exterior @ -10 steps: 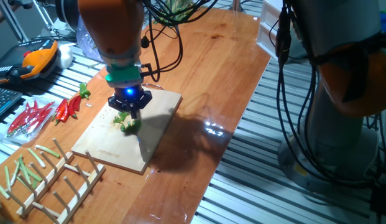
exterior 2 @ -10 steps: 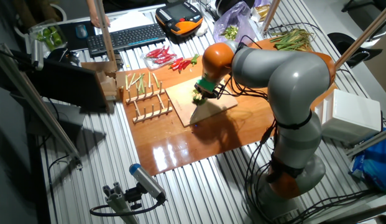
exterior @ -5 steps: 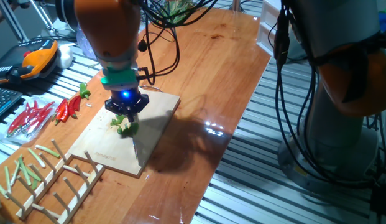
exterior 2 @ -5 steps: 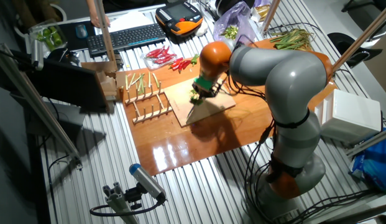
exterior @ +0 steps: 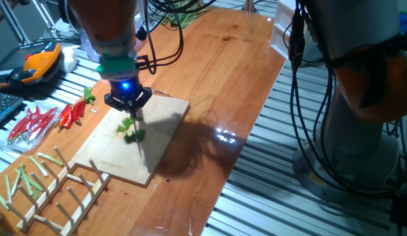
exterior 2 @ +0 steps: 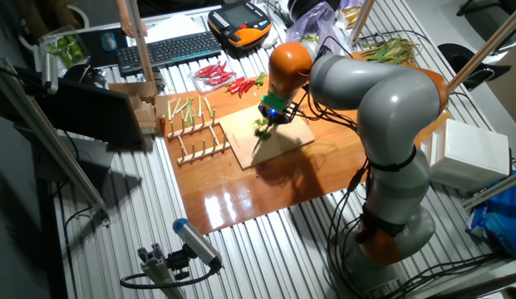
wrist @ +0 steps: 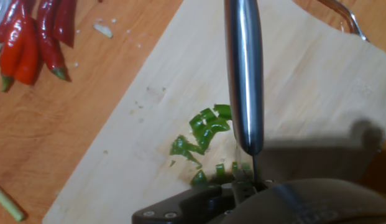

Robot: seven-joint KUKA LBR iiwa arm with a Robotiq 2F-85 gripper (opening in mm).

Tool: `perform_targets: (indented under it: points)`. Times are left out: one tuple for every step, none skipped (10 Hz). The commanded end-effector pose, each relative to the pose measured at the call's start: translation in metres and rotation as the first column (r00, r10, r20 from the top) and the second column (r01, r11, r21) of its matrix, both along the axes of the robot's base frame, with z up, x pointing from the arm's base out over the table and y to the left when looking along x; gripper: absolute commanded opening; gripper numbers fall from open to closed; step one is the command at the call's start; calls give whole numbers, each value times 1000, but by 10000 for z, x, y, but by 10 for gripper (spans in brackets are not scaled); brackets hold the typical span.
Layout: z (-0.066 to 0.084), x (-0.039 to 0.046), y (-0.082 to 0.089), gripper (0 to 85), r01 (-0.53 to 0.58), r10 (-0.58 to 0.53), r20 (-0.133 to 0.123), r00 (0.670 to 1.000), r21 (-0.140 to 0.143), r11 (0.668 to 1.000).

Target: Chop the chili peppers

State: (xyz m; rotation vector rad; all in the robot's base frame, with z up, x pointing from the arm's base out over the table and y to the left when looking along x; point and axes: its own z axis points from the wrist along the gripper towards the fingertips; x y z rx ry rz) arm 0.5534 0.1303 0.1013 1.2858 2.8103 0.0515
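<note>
In one fixed view the arm is seen reaching down from the upper left of the frame, its wrist vertical, with the claw [exterior: 127, 102] closed on a knife [wrist: 243, 74] whose blade points down at the cutting board [exterior: 165, 131]. The chili peppers [wrist: 204, 127] are seen in the hand view as several small green pieces near the middle of the board, just left of the blade. Red chilies [wrist: 31, 37] lie on the bench [exterior: 216, 72] at the upper left. A wooden rack [exterior: 56, 190] with pale green stalks [exterior: 16, 180] lying beside it sits at the lower left.
</note>
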Motion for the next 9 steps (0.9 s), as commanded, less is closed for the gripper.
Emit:
perform_targets:
  points:
    - [-42, -27, -10, 0, 5, -5, 8, 1000, -4, 1000]
    - [-115, -70, -21, 0, 7, -7, 22, 1000, -8, 1000]
    - [-169, -102, -13, 0, 7, -7, 31, 999, -11, 1000]
    - [-181, -114, -3, 0, 15, -14, 32, 999, -9, 1000]
    - [-188, -126, -14, 0, 15, -14, 36, 999, -9, 1000]
    - [-192, -128, -20, 0, 13, -13, 36, 999, -9, 1000]
    - [-197, -132, -14, 0, 13, -13, 37, 999, -9, 1000]
    - [-204, -134, -6, 0, 15, -14, 37, 999, -8, 1000]
    - [-215, -131, 3, 0, 15, -14, 39, 999, -4, 1000]
